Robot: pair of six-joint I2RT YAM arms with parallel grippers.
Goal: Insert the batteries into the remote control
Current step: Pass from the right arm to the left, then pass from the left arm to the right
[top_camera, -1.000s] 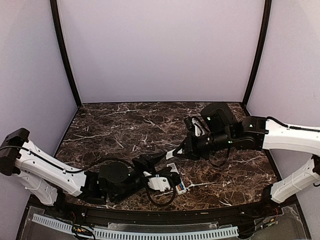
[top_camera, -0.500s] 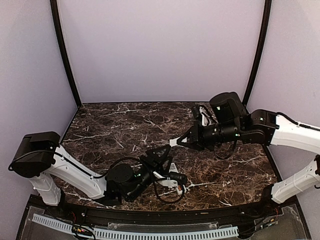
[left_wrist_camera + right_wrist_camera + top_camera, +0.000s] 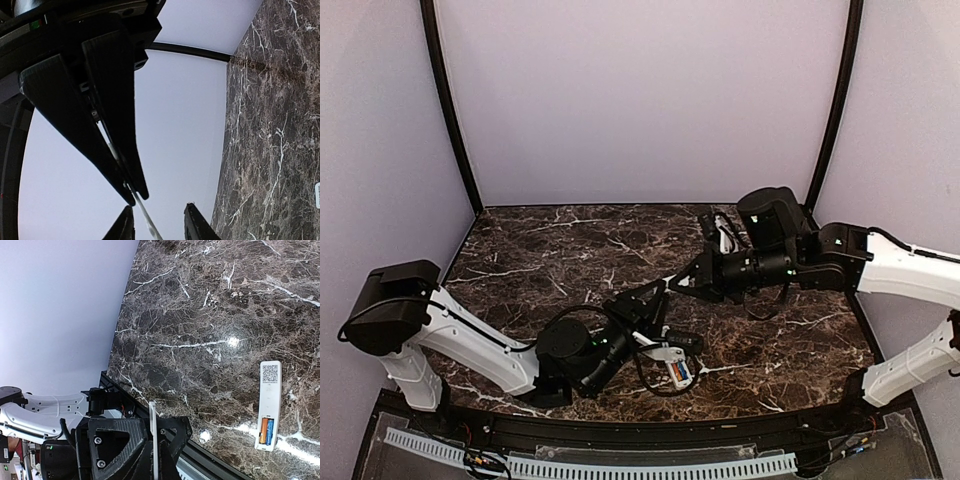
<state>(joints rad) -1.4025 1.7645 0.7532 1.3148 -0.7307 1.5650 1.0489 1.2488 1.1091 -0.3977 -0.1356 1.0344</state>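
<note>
The white remote control (image 3: 268, 405) lies face down on the marble, QR label up, with its compartment open. The orange (image 3: 263, 430) and blue (image 3: 270, 430) batteries sit side by side in it. The remote also shows in the top view (image 3: 670, 366), near the front edge. My right gripper (image 3: 155, 447) is shut on a thin white battery cover (image 3: 152, 420) and holds it in the air, also seen from above (image 3: 672, 283). My left gripper (image 3: 159, 222) is open and raised, its fingertips either side of the cover's tip (image 3: 145, 220). In the top view it (image 3: 655, 300) is just left of the right gripper.
The dark marble table (image 3: 550, 250) ends in a black front rail (image 3: 640, 425). Lilac walls stand on three sides. The left arm's forearm and cable (image 3: 580, 350) lie low just left of the remote.
My left gripper has lifted away from the remote and come up to the cover. My right gripper has raised the cover a little and holds it steady.
</note>
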